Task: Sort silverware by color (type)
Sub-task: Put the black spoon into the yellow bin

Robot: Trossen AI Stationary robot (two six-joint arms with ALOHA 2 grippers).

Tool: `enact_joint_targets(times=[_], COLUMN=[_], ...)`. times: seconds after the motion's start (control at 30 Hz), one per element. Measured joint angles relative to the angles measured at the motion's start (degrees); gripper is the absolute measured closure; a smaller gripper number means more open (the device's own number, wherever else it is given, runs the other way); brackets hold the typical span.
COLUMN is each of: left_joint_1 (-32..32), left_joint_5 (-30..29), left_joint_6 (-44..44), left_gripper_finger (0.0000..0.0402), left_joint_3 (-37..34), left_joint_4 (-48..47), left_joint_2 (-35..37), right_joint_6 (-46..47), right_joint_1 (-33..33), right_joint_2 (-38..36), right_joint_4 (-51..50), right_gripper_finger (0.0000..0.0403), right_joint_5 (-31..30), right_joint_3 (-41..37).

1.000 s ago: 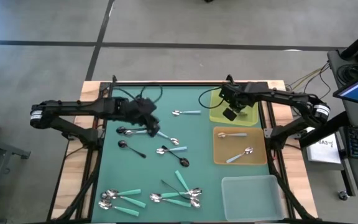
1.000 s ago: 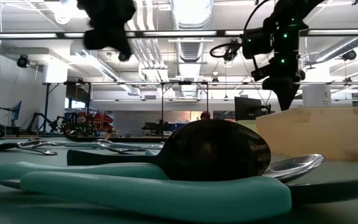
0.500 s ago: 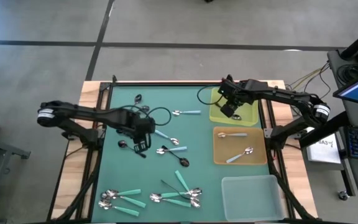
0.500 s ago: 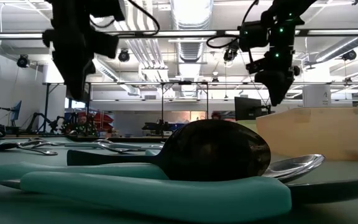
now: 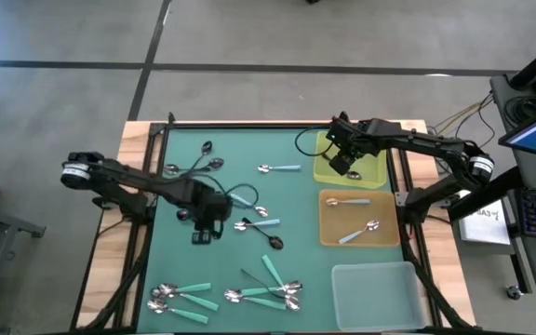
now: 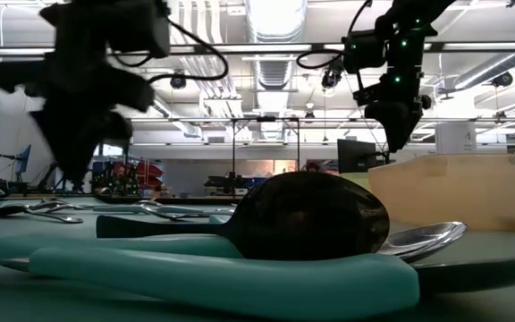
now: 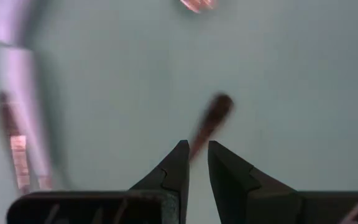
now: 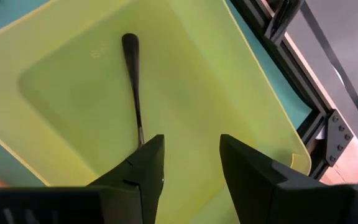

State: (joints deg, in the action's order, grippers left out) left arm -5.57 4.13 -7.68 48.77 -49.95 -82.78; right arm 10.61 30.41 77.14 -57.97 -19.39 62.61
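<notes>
- Silverware: small spoons lie scattered on the green table mat (image 5: 170, 256). A teal-handled cluster (image 5: 268, 290) sits at the near edge, with a second teal-handled group (image 5: 177, 296) to its left.
- Black-handled spoons (image 5: 196, 165) lie at the far left of the mat; another black spoon (image 5: 266, 238) rests near the centre.
- One light-blue-handled spoon (image 5: 279, 168) lies at the far centre of the mat, just beside the yellow tray (image 5: 375, 174).
- Yellow tray: holds one black-handled spoon (image 8: 133, 81), lying flat and apart from the fingers.
- Orange tray (image 5: 328, 234): holds two spoons with light handles (image 5: 358, 231).
- Clear tray (image 5: 380, 296): stands at the near right corner.
- Right gripper (image 8: 190, 169): hovers over the yellow tray, fingers spread apart, holding nothing.
- Left gripper (image 7: 197, 163): over the mat left of centre, pointing down. Fingers nearly together with a narrow gap; nothing is seen between them. A dark handle (image 7: 209, 121), blurred, lies on the mat just ahead of the fingertips.
</notes>
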Motion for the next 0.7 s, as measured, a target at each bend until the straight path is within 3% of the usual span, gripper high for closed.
enact_joint_targets(times=[0.27, 0.43, 0.7], left_joint_1=[-3.9, -3.8, -4.0], left_joint_5=[-0.2, -5.1, -5.0], left_joint_6=[1.3, 0.3, 0.1], left_gripper_finger=[0.0361, 0.0361, 0.0361], left_joint_3=[-6.4, -6.7, -6.6], left_joint_4=[5.8, 6.4, 6.3], left_joint_2=[0.0, 0.0, 0.0], right_joint_6=[-0.1, -0.1, -0.1], right_joint_1=[0.0, 0.0, 0.0], right_joint_2=[0.0, 0.0, 0.0], right_joint_4=[0.4, 0.7, 1.3], right_gripper_finger=[0.0254, 0.0254, 0.0254], right_joint_5=[0.1, 0.1, 0.1], right_joint_3=[0.0, 0.0, 0.0])
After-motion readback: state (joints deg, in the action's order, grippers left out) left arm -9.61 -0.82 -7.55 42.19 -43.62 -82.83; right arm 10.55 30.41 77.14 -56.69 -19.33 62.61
